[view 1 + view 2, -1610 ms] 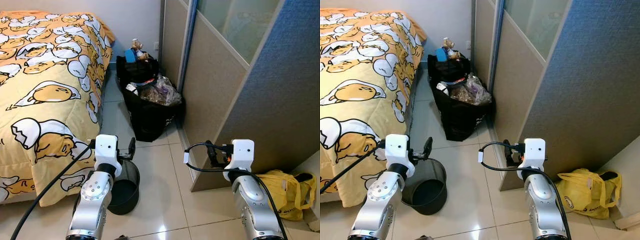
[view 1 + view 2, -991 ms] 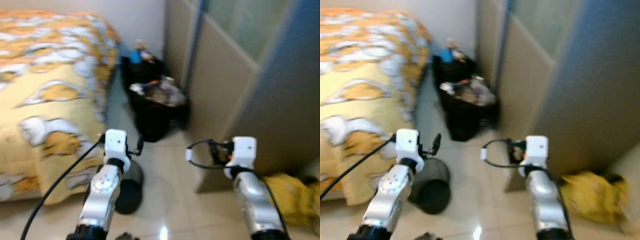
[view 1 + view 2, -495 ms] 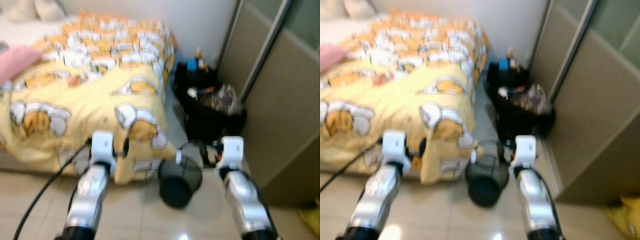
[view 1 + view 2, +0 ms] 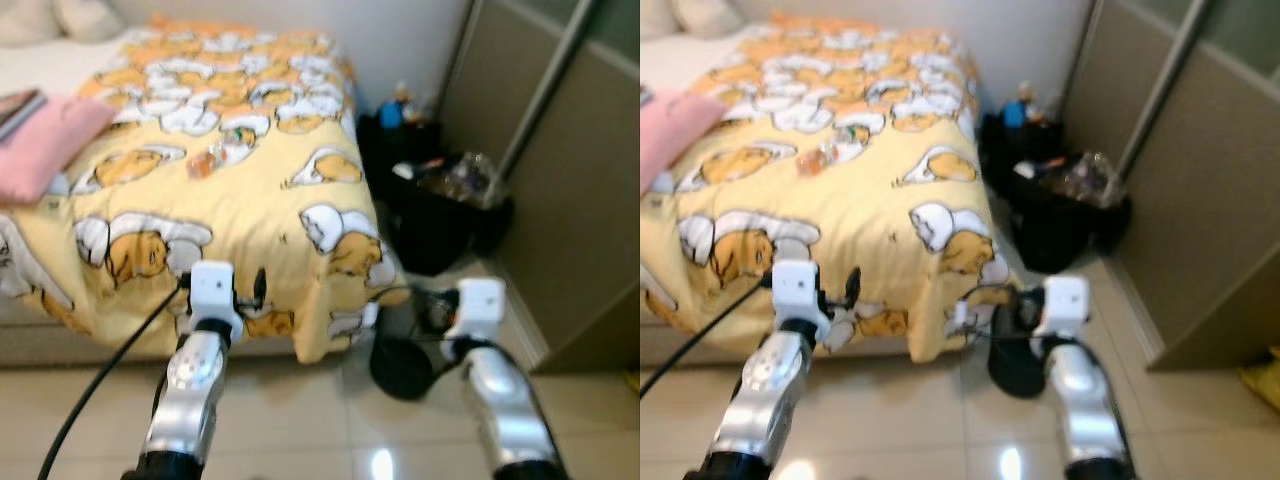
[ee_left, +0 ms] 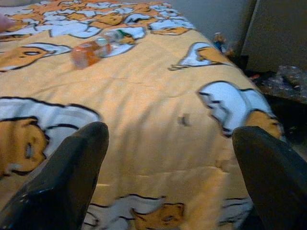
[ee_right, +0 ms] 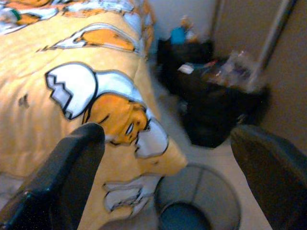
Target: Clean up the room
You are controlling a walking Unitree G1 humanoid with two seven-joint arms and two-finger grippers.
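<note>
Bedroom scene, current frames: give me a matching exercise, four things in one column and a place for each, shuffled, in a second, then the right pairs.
Things:
1. plastic bottle
2. pink pillow
3. black wire bin
4. black bags

Places:
A. on the floor by the corner of the bed
B. lying on top of the yellow bedspread
C. on the floor beside the sliding door
D. at the bed's left edge in the head views

Pairs: 1-B, 2-D, 3-A, 4-C

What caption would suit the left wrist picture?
Open left gripper faces a yellow cartoon bedspread, where a plastic bottle lies.
</note>
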